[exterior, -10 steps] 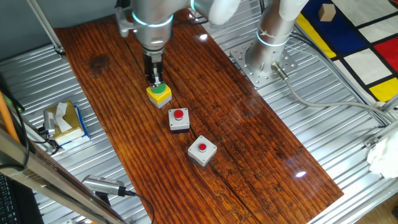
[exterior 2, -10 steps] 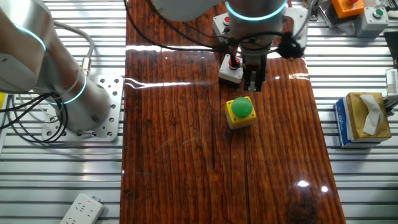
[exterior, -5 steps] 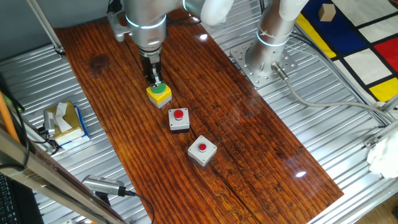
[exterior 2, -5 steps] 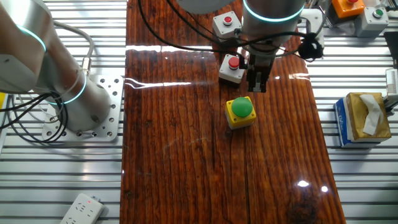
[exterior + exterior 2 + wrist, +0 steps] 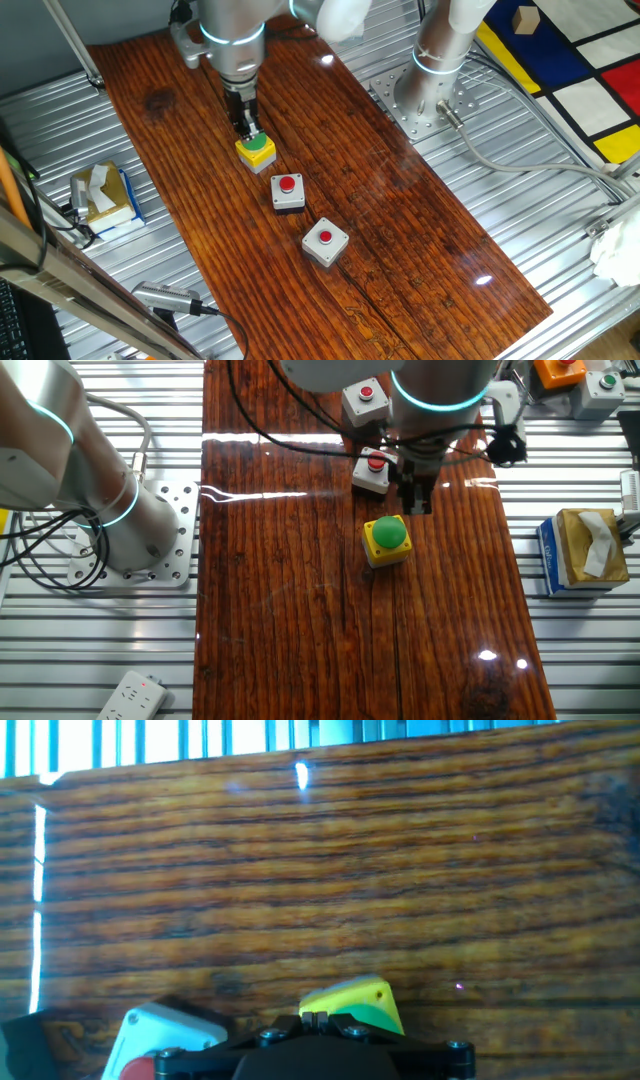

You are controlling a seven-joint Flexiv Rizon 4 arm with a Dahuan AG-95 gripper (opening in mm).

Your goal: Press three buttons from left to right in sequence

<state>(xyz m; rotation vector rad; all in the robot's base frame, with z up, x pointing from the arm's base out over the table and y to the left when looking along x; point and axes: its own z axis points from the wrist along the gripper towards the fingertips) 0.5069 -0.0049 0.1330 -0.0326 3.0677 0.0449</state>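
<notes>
pincer [image 5: 246, 128] beside yellow box [image 5: 256, 152], poised over its green button [image 5: 389, 532] | finger state: cannot tell | three boxes lined on desk [image 5: 400, 230] for sequential pressing

A tissue box [image 5: 587, 549] sits on the ribbed metal counter [image 5: 570, 650] beside the wooden board [image 5: 300, 610], a white power strip [image 5: 132, 696] lying opposite.

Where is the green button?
In one fixed view, the green button sits on its yellow box at the far end of the row, just under the fingers.
</notes>
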